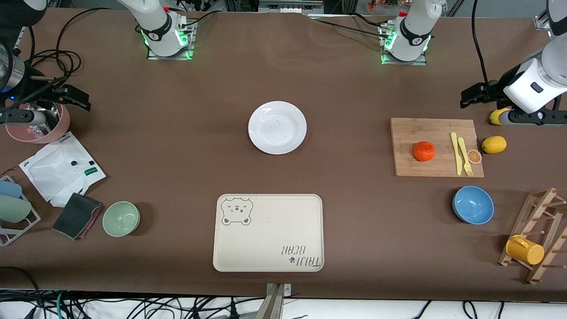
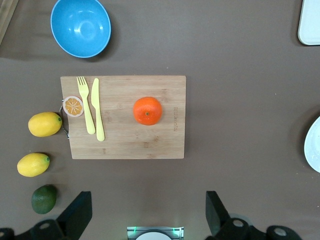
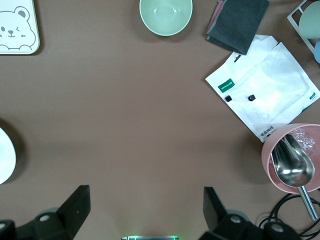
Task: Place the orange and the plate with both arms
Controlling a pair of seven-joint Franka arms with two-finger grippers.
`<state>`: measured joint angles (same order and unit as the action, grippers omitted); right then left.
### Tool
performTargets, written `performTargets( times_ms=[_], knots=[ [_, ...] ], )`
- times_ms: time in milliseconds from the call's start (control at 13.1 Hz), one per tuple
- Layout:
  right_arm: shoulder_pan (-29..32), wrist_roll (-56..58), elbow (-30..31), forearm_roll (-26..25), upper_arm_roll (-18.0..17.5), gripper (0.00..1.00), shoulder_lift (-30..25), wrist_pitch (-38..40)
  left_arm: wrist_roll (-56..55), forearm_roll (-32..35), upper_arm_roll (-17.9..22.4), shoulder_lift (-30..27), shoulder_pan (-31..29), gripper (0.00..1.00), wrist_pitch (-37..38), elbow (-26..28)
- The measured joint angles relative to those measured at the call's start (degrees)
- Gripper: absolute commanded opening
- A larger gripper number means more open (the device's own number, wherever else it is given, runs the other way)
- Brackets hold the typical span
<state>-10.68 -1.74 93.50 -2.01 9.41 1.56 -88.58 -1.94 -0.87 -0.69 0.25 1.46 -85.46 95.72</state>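
The orange [image 1: 424, 151] sits on a wooden cutting board [image 1: 436, 133] toward the left arm's end of the table; it also shows in the left wrist view [image 2: 147, 110]. The white plate [image 1: 277, 127] lies empty at mid-table, and its edge shows in both wrist views [image 2: 314, 152] [image 3: 5, 156]. My left gripper [image 1: 466, 98] [image 2: 148, 215] is open and empty, held high beside the board. My right gripper [image 1: 84, 101] [image 3: 146, 212] is open and empty, held high over the right arm's end.
A beige bear-print tray [image 1: 268, 232] lies nearer the camera than the plate. Yellow fork and knife [image 1: 460, 153] and an orange slice [image 1: 474, 156] are on the board, two lemons [image 1: 494, 144] beside it. Blue bowl [image 1: 473, 204], green bowl [image 1: 121, 218], pink bowl [image 1: 37, 130], mug rack [image 1: 536, 239].
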Motion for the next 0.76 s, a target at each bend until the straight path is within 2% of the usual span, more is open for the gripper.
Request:
performTargets(
  times_ms=[764],
  knots=[
    [0.0, 0.0, 0.0, 0.0, 0.0, 1.0, 0.0, 0.0, 0.05, 0.04, 0.04, 0.25, -0.65, 1.0, 0.66, 0.0]
  ],
)
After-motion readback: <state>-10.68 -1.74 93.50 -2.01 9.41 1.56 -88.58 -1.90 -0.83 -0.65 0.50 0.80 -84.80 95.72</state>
